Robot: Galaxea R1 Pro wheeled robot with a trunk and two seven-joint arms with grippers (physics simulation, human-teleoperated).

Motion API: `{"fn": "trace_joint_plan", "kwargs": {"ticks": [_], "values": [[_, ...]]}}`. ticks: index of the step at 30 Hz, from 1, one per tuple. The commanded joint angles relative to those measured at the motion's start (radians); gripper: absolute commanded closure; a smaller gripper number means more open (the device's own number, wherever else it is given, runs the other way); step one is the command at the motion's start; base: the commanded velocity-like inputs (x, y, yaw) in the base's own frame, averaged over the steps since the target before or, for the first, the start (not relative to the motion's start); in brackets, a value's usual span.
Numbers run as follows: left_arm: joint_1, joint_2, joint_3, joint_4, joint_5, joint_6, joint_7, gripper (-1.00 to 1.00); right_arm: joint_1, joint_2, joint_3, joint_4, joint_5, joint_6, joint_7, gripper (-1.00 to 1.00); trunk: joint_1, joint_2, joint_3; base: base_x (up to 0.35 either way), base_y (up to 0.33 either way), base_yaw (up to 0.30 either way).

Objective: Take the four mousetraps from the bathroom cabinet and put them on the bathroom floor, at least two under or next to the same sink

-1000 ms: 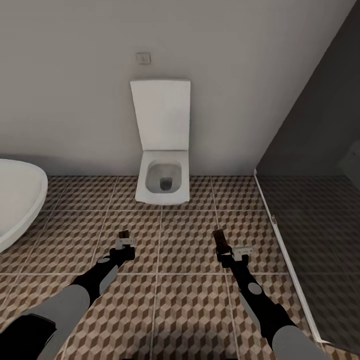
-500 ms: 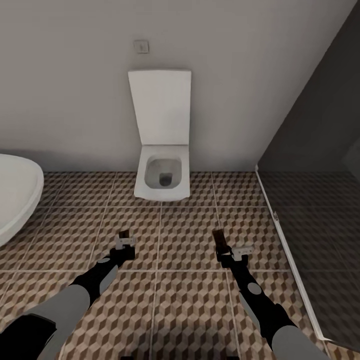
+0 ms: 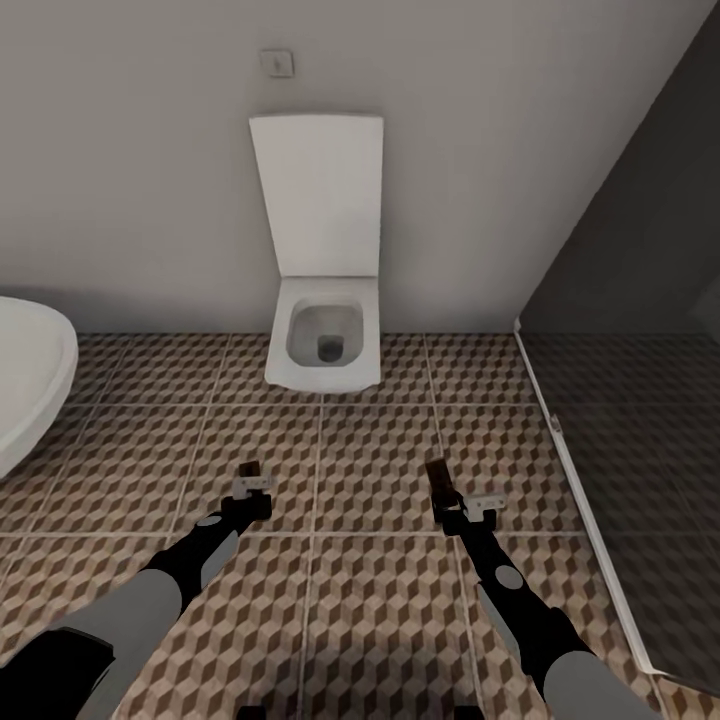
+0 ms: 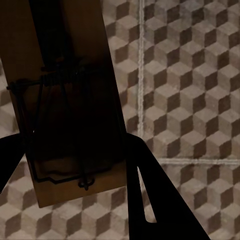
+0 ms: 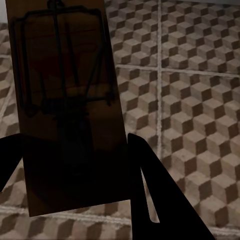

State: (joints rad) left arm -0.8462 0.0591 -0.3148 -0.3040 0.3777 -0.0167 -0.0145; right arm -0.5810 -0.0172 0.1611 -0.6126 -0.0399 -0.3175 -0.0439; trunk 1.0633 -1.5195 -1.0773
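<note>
Gripping one mousetrap point(image 4: 65, 100) in left gripper point(image 3: 250, 478), another mousetrap point(image 5: 65, 105) in right gripper point(image 3: 438, 480), both hovering over bathroom floor point(image 3: 370, 450) before toilet point(image 3: 322, 345).

L gripper point(image 4: 75, 165) is clamped on a tan wooden mousetrap point(image 4: 75, 100) w/ dark wire parts, its dark fingers point(image 4: 160, 200) on either side of the board. Cube-pattern bathroom floor point(image 4: 190, 85) w/ pale grout lines lies beyond.

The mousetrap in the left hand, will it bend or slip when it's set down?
The mousetrap looks like a flat wooden board, so probably stiff. It likely weighs little, as the left hand carries it by one end. Its wire parts may snag.
</note>
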Motion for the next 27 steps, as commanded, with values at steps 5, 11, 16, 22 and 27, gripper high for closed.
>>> {"fn": "trace_joint_plan", "kwargs": {"ticks": [5,11,16,22,27], "values": [[-0.001,0.001,-0.006,0.000,0.007,-0.002,-0.002,1.00,-0.001,-0.001,0.006,0.001,-0.008,-0.002,-0.002,1.00,0.019,-0.036,-0.024,0.000,0.000,0.000],[-0.001,0.001,-0.006,0.000,0.007,-0.002,-0.002,1.00,-0.001,-0.001,0.006,0.001,-0.008,-0.002,-0.002,1.00,0.023,-0.043,-0.037,0.000,0.000,0.000],[-0.001,0.001,-0.006,0.000,0.007,-0.002,-0.002,1.00,-0.001,-0.001,0.006,0.001,-0.008,-0.002,-0.002,1.00,0.023,-0.043,-0.045,0.000,0.000,0.000],[-0.001,0.001,-0.006,0.000,0.007,-0.002,-0.002,1.00,-0.001,-0.002,0.006,0.001,-0.008,-0.002,-0.002,1.00,0.031,-0.057,-0.060,0.000,0.000,0.000],[-0.001,0.001,-0.006,0.000,0.007,-0.002,-0.002,1.00,-0.001,-0.002,0.006,0.001,-0.008,-0.002,-0.002,1.00,0.050,-0.092,-0.084,0.000,0.000,0.000]]}}
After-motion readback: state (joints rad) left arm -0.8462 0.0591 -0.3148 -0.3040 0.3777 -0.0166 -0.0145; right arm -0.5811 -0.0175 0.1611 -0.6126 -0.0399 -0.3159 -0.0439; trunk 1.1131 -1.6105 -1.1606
